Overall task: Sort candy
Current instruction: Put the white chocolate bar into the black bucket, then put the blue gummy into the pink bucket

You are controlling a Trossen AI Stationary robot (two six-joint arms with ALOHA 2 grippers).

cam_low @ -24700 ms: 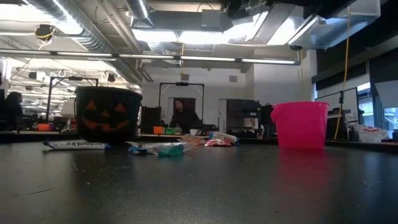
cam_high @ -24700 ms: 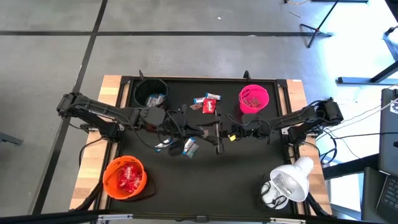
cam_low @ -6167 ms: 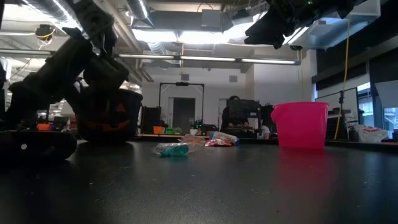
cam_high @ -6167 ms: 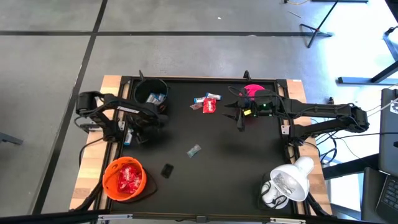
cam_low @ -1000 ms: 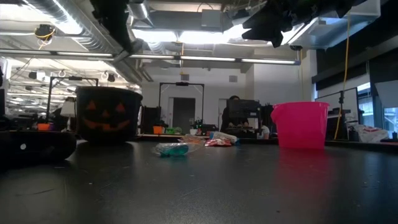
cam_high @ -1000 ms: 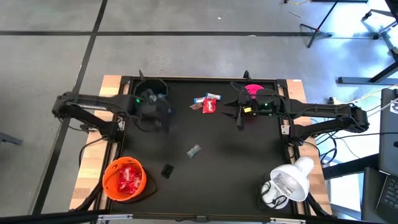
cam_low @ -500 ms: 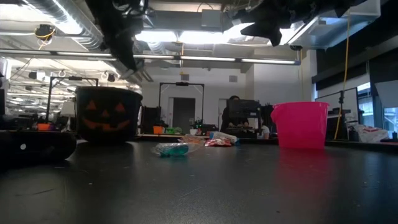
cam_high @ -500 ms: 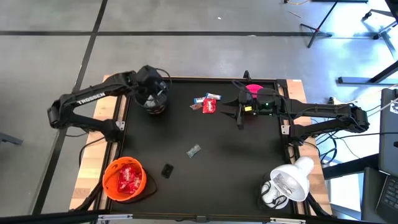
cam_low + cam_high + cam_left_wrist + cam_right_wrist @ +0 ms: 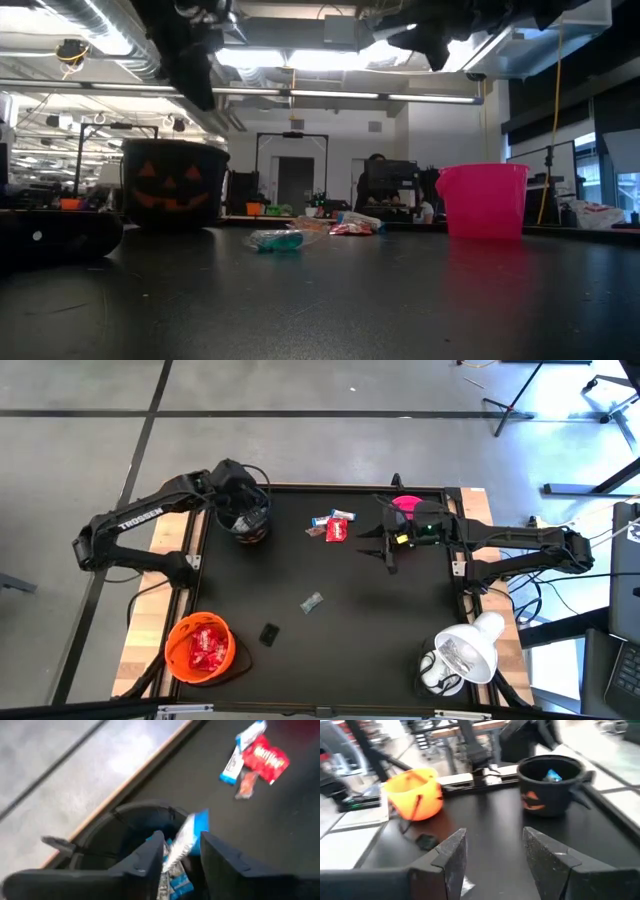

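Directly below the left gripper [image 9: 182,852], its fingers parted, a blue-and-white candy [image 9: 187,836] was between them above the black bowl [image 9: 125,827]. Right gripper [image 9: 492,852] hung open, empty. Loose candies [image 9: 335,526] and another candy [image 9: 312,601] remained unsorted.

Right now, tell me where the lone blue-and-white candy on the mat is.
In the high view the lone candy lies near the middle of the black mat, apart from the rest, with the small flat black object nearest and the orange bowl beyond it.
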